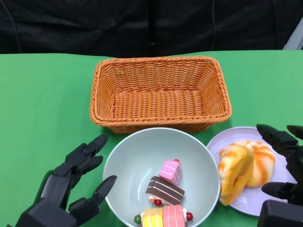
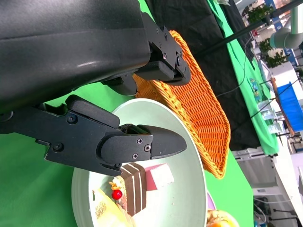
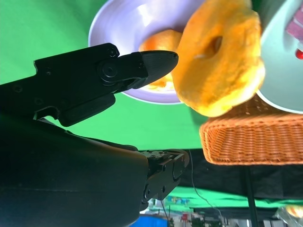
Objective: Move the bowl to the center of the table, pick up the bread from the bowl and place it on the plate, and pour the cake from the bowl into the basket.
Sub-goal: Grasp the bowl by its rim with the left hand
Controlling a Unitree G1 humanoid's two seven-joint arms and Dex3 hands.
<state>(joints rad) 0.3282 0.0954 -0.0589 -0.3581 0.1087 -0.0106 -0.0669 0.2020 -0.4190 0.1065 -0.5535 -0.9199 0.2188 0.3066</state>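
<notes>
Head view: the pale green bowl (image 1: 128, 161) sits just before the wicker basket (image 1: 160, 92), holding cake slices (image 1: 164, 189); right of the bowl, bread (image 1: 245, 166) lies on the lavender plate (image 1: 222, 144). Left hand (image 1: 66, 187) spreads empty beside the bowl. Right hand (image 1: 284, 168) spreads empty beside the plate.

Right wrist view: fingers (image 3: 142, 66) apart near the bread (image 3: 222, 56).

Left wrist view: fingers (image 2: 142, 144) apart over the bowl (image 2: 189, 189).

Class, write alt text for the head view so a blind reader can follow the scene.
A pale bowl holding cake pieces sits centred on a green table, an empty orange basket behind it. Beside it, bread lies on a lilac plate. The open left robot hand and right robot hand flank them.
</notes>
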